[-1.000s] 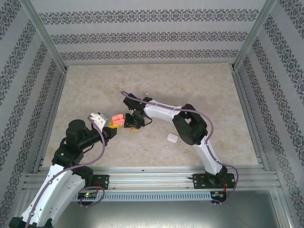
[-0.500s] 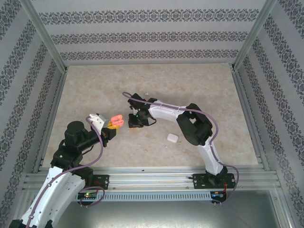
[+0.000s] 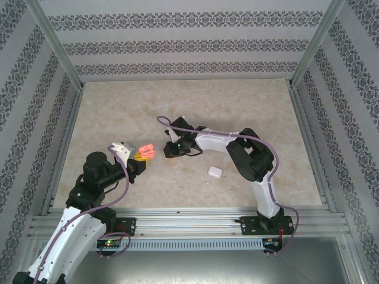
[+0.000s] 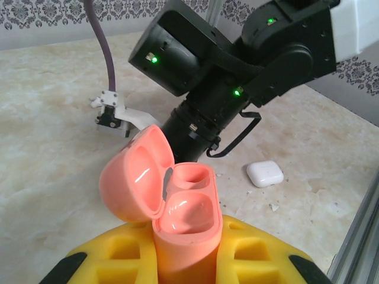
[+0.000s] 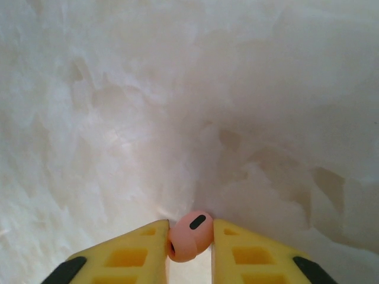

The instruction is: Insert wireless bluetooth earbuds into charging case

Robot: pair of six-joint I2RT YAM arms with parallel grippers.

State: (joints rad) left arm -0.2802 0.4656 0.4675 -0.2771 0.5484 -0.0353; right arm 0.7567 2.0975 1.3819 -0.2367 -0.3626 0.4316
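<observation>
Gripping the pink case (image 4: 177,201) upright in the left gripper (image 4: 186,257), pads pressed on its body, lid tipped back. Pinching a pink earbud (image 5: 190,232) between narrowly set right gripper (image 5: 190,242) pads, just right of that case. Lying farther right on the table (image 3: 118,106): a closed white case (image 3: 214,172).

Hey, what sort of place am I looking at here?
Probably a robot test cell, not a home: left arm and right arm bolted to an aluminium rail, marble-look tabletop boxed in by patterned wall panels.
</observation>
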